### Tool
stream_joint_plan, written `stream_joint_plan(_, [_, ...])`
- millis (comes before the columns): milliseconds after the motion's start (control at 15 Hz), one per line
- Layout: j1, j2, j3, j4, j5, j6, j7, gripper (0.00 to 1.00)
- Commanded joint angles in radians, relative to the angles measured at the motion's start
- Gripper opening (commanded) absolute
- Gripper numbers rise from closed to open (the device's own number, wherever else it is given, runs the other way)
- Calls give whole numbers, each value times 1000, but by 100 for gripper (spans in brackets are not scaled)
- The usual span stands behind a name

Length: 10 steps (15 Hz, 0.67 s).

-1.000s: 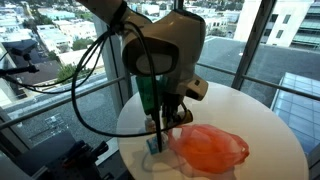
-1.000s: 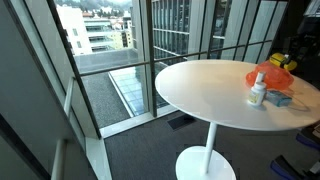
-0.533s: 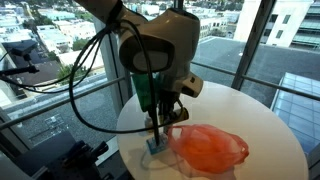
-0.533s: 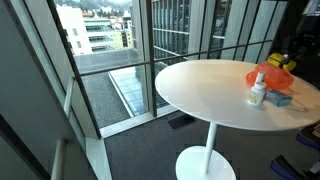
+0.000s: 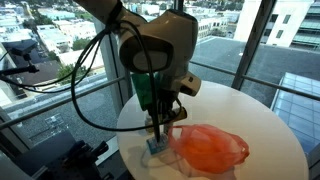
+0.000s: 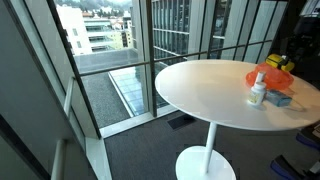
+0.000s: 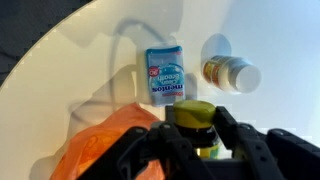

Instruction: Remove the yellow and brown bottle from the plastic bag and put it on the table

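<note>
In the wrist view my gripper [image 7: 195, 128] is shut on the yellow and brown bottle [image 7: 193, 112], with a finger on each side of its yellow cap and dark body. It holds the bottle above the white table [image 7: 70, 60], just right of the crinkled orange plastic bag [image 7: 105, 145]. In an exterior view the gripper [image 5: 160, 126] hangs over the table beside the bag [image 5: 208, 148]. The bag also shows in an exterior view [image 6: 268, 77].
A small blue packet [image 7: 164, 75] lies flat on the table ahead of the gripper, and a small white bottle [image 7: 232, 73] lies to its right. The white bottle stands out in an exterior view [image 6: 258, 92]. The round table's edge [image 5: 125, 125] is some way from the gripper.
The arm's wrist has shifted very slightly. The bottle stays held and the bag and packet have not moved.
</note>
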Motion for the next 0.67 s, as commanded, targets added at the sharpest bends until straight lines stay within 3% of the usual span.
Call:
stream_joint_plan(0, [32, -1, 28, 6, -26, 5, 10, 19])
stream_joint_plan(600, [134, 47, 126, 49, -75, 10, 12, 19])
